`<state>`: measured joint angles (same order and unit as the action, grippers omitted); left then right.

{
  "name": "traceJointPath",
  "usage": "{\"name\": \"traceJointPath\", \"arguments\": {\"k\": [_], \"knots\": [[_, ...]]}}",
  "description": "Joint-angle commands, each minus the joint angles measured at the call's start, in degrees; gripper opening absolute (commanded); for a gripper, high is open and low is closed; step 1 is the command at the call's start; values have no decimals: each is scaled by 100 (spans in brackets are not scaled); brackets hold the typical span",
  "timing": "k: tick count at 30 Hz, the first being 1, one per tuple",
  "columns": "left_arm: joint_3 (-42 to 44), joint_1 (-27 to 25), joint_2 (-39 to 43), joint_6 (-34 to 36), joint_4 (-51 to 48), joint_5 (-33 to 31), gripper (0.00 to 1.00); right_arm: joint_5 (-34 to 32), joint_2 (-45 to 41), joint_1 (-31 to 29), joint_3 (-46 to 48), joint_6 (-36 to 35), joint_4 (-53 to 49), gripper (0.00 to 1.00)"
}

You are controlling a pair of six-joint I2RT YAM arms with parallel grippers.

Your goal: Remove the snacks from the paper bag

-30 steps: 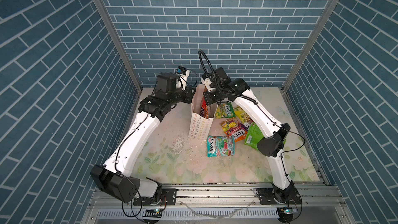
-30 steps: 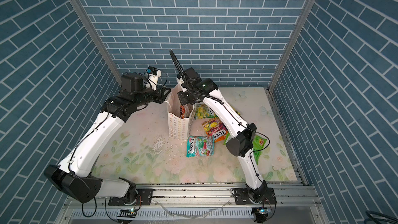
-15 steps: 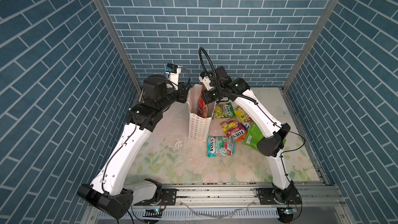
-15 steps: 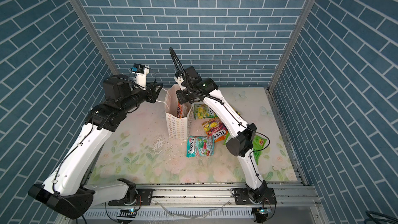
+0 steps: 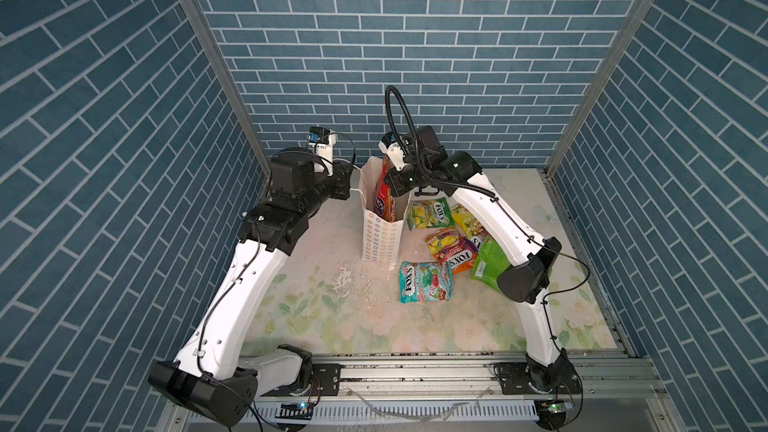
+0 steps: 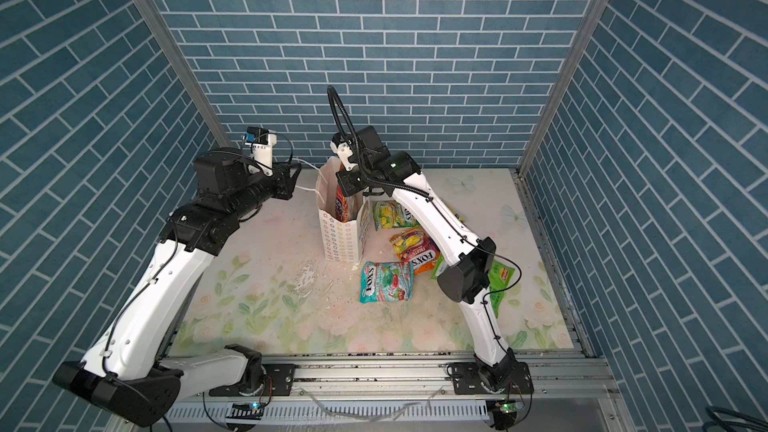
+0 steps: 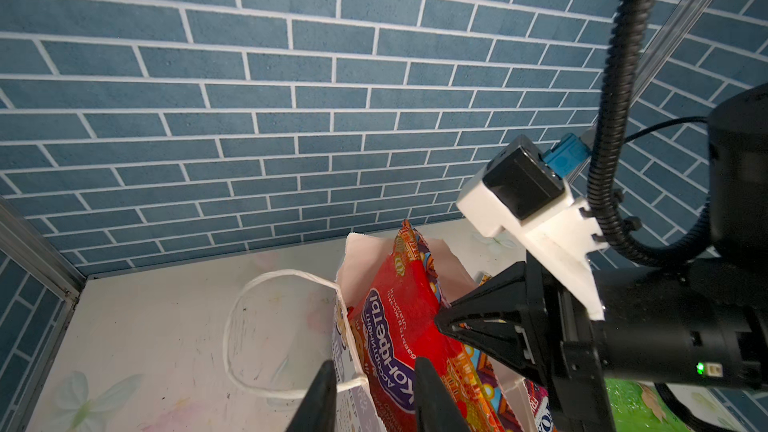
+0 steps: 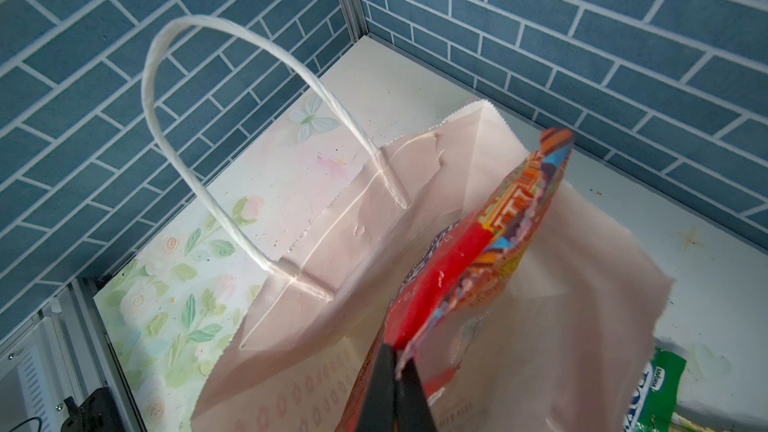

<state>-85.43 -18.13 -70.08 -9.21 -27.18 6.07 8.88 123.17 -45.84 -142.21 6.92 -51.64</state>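
Observation:
The white paper bag stands upright mid-table. A large red packet sticks out of its mouth. My right gripper is shut on that packet's edge, at the bag's mouth. My left gripper hangs just left of the bag's rim, jaws apart and holding nothing. The white cord handle loops out toward it. More snacks lie right of the bag: teal, orange, green FOX'S, yellow and a large green one.
Blue brick walls close in on three sides, and the back wall is close behind the bag. White crumbs are scattered on the floral mat in front of the bag. A metal rail runs along the front edge.
My left arm has drawn back to the left, away from the bag's top. The right gripper has kept its hold on the red packet and barely moved.

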Motion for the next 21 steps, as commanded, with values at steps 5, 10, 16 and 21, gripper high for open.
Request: {"name": "traceJointPath", "arguments": {"k": [5,10,16,21], "knots": [[123,112,4,-15,-67,83,33,296,-571,-3,292,-559,1387,0],[139,178,28,-16,-85,125,33,325,-514,-4,307,-570,1637,0],[149,219,-13,-25,-95,195,33,316,-551,-2,256,-581,1892,0],[123,234,-68,-29,-117,252,33,308,-602,-5,290,-630,2069,0]]}}
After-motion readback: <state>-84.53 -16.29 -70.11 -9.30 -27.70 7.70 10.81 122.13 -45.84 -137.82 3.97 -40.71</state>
